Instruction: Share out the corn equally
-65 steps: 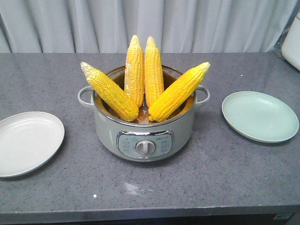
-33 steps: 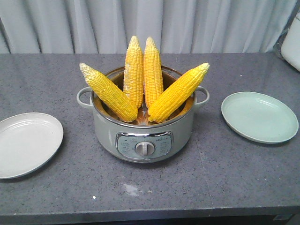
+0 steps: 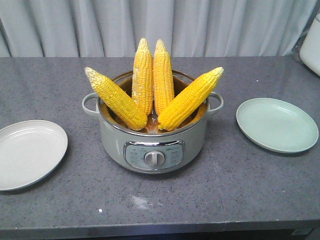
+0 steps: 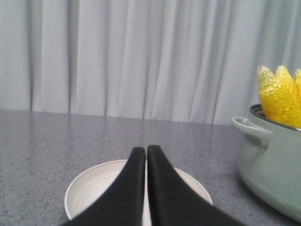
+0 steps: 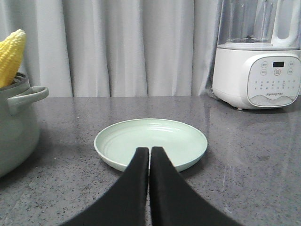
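Between left end effector [image 4: 146,150] and right end effector [image 5: 149,151], corn [image 3: 143,75] in pot [image 3: 114,142]

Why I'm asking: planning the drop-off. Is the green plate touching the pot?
Apart. The front view shows a strip of bare grey counter between the green plate and the pot.

A grey-green electric pot [image 3: 152,145] with a silver dial [image 3: 154,158] on its front panel stands in the middle of a speckled grey countertop [image 3: 240,190]. A white plate [image 3: 27,152] lies to its left in the front view and a pale green plate [image 3: 276,124] to its right, both well apart from it. A white blender [image 5: 256,56] stands beyond the green plate. A pale curtain [image 3: 225,25] hangs behind.
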`<state>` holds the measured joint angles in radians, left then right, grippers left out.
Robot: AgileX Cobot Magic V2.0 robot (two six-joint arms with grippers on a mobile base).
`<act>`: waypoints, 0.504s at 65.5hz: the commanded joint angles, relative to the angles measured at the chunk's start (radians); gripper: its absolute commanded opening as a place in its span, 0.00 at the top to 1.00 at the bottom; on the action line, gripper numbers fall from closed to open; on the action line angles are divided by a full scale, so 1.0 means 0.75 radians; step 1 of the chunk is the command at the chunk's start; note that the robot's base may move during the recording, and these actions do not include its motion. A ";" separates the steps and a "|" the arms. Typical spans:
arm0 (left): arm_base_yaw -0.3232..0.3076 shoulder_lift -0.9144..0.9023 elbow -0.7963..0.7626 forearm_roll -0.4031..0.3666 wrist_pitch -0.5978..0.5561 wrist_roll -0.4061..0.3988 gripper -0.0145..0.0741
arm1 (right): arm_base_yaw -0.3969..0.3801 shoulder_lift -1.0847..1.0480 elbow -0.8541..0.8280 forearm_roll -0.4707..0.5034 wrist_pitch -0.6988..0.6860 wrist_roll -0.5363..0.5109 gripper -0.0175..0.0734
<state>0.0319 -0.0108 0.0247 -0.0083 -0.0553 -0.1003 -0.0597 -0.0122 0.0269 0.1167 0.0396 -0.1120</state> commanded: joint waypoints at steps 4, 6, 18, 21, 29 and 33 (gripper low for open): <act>-0.005 -0.021 -0.025 0.000 -0.116 -0.014 0.84 | -0.008 -0.010 0.009 -0.005 -0.142 -0.010 0.81; -0.005 -0.021 -0.025 0.000 -0.118 -0.014 0.84 | -0.008 -0.010 0.009 -0.004 -0.145 -0.008 0.81; -0.005 -0.021 -0.031 0.000 -0.132 -0.014 0.84 | -0.006 0.010 0.010 -0.028 -0.064 -0.025 0.81; -0.005 -0.021 -0.031 0.000 -0.130 -0.014 0.84 | -0.006 0.027 0.010 -0.028 -0.064 -0.025 0.81; -0.005 -0.021 -0.031 0.000 -0.100 -0.014 0.84 | -0.005 0.108 0.010 -0.025 -0.069 -0.018 0.81; -0.005 -0.021 -0.031 0.000 -0.075 -0.014 0.84 | -0.005 0.151 0.010 -0.025 -0.080 -0.018 0.81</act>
<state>0.0319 -0.0108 0.0247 -0.0083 -0.0660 -0.1003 -0.0597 0.0493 0.0269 0.1058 0.0554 -0.1180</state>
